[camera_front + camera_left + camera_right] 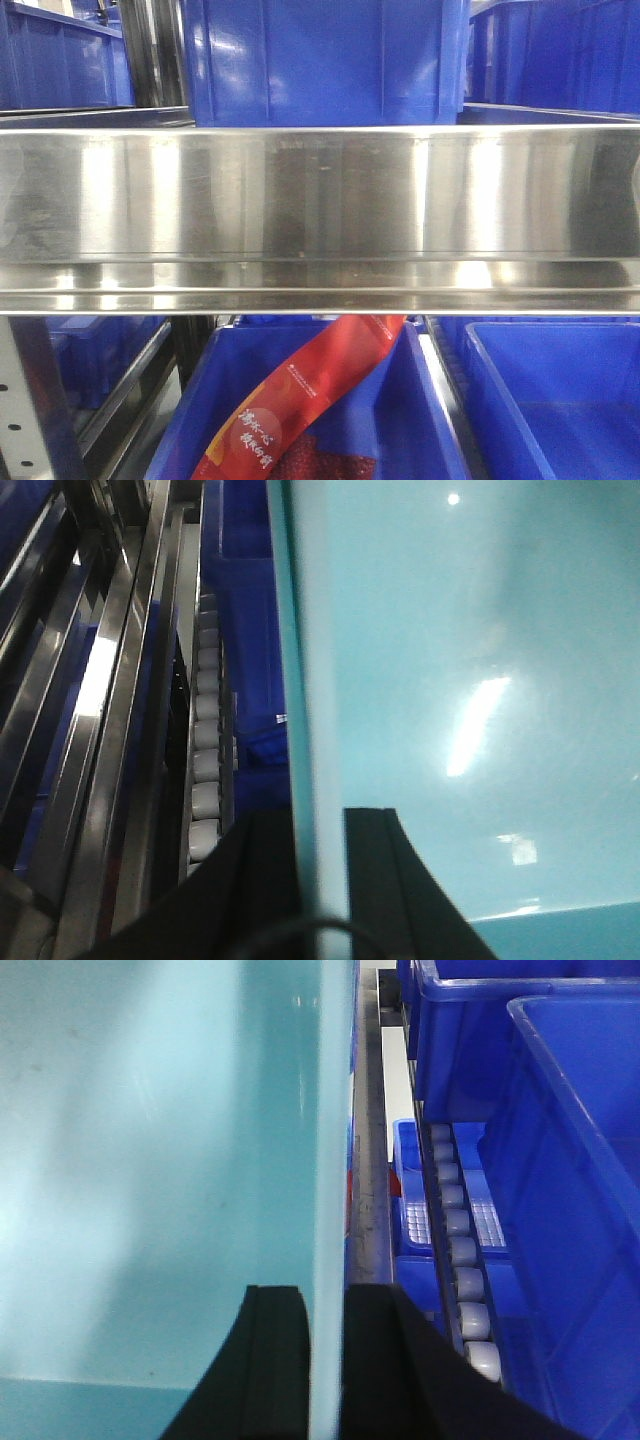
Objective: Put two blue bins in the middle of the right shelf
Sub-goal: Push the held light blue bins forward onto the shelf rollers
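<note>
In the left wrist view, the left gripper (322,880) sits nearest the lens, its two black fingers (395,880) clamped on either side of the thick rim of a large pale cyan plastic rectangular tub (470,680), one finger inside the tub and the other against its outer wall. The tub's smooth interior fills most of that view, with ceiling lights glinting off it. Just beyond the rim, to the left, runs a track of grey rollers (205,780) between polished steel shelf rails (100,700), and a dark blue plastic bin (240,580) lies farther back. In the right wrist view, the right gripper (325,1360) likewise pinches the rim of a pale cyan wall (150,1160) between its black fingers (275,1360) (whether this is the same tub or a second nested one cannot be told from these views). Beside it, to the right, a second roller track (460,1250) recedes, flanked by deep blue plastic bins (560,1210), with more of them stacked farther off. The front-facing view shows a broad stainless steel shelf edge (320,200) across the middle; below it sit open blue bins (540,400), one holding a red printed packet (300,400), and above it stands another blue bin (325,60). The pale cyan tub does not appear in this view.
</note>
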`<action>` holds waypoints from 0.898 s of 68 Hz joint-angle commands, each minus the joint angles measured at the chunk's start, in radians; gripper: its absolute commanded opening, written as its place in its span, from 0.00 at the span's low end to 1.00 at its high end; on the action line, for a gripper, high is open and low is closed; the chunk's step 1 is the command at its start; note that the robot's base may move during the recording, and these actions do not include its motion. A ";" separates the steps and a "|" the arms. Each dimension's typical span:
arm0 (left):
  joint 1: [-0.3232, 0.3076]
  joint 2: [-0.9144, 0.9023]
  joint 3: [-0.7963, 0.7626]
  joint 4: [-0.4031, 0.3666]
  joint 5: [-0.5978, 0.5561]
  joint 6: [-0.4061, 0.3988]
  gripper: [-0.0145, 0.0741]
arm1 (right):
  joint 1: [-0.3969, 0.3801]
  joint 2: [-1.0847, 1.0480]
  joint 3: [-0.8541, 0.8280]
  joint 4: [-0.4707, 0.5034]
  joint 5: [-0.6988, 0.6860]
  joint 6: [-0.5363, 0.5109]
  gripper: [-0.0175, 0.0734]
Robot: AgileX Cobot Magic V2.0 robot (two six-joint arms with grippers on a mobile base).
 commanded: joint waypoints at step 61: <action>0.004 -0.017 -0.016 0.092 -0.043 0.007 0.04 | -0.003 -0.022 -0.021 -0.051 -0.164 -0.013 0.01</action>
